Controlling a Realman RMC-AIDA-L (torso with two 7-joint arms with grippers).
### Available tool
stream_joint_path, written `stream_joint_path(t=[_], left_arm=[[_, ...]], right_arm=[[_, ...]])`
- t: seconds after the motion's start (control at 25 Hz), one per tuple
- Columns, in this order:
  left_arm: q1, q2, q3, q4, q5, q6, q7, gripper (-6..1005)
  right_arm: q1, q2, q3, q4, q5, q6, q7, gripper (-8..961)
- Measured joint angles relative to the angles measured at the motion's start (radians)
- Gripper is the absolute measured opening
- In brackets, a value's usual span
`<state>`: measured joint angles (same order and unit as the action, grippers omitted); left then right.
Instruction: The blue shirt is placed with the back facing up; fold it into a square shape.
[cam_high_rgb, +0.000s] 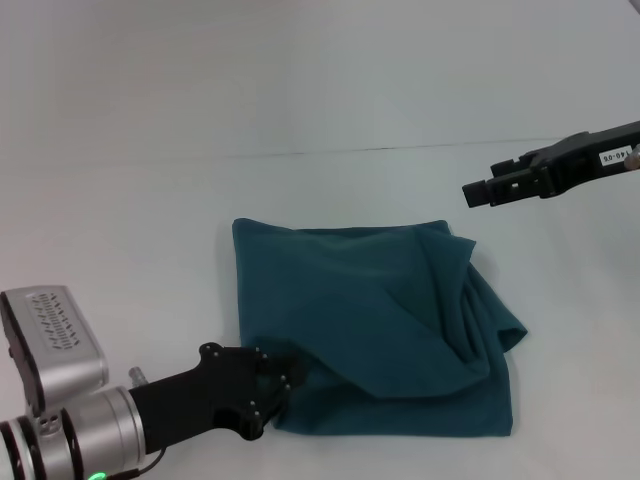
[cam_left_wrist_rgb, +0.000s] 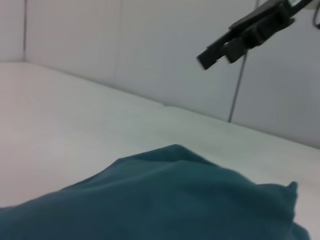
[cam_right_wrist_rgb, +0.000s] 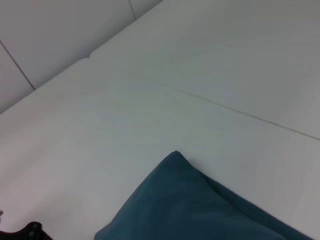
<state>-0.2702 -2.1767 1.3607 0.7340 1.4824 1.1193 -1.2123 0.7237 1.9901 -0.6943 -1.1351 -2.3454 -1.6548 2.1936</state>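
Note:
The blue shirt (cam_high_rgb: 380, 320) lies on the white table, folded into a rough square with its plain side up. Loose folds and a bulging flap run along its right side. My left gripper (cam_high_rgb: 283, 382) is low at the shirt's near left corner and touches its edge. The left wrist view looks across the shirt (cam_left_wrist_rgb: 175, 200) from close by. My right gripper (cam_high_rgb: 478, 192) hangs in the air above and beyond the shirt's far right corner, apart from the cloth. It also shows in the left wrist view (cam_left_wrist_rgb: 210, 56). The right wrist view shows one corner of the shirt (cam_right_wrist_rgb: 200, 210).
The white table (cam_high_rgb: 150, 200) stretches around the shirt on all sides. A thin seam (cam_high_rgb: 400, 152) runs across the table behind the shirt. A pale wall (cam_left_wrist_rgb: 150, 40) stands beyond the table.

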Motion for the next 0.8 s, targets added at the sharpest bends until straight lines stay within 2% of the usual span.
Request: stream_joint_path(t=[0.2, 0.44, 0.64, 0.76, 0.8], left_arm=[[-0.004, 0.0, 0.009, -0.017, 0.003, -0.038, -0.015, 99], [-0.013, 0.0, 0.044, -0.024, 0.002, -0.079, -0.015, 295], [-0.021, 0.0, 0.083, -0.027, -0.003, -0.116, -0.015, 495], [-0.027, 0.0, 0.09, -0.03, -0.006, -0.127, -0.022, 656], [-0.034, 0.0, 0.09, -0.035, -0.006, -0.128, -0.034, 653]], right_arm=[[-0.006, 0.002, -0.001, 0.0, 0.0, 0.0, 0.0, 718], [-0.012, 0.004, -0.002, 0.0, 0.0, 0.001, 0.0, 717], [-0.014, 0.004, -0.002, 0.0, 0.0, 0.001, 0.0, 716], [-0.015, 0.004, -0.002, 0.0, 0.0, 0.001, 0.0, 715], [-0.015, 0.004, -0.002, 0.0, 0.0, 0.001, 0.0, 715]])
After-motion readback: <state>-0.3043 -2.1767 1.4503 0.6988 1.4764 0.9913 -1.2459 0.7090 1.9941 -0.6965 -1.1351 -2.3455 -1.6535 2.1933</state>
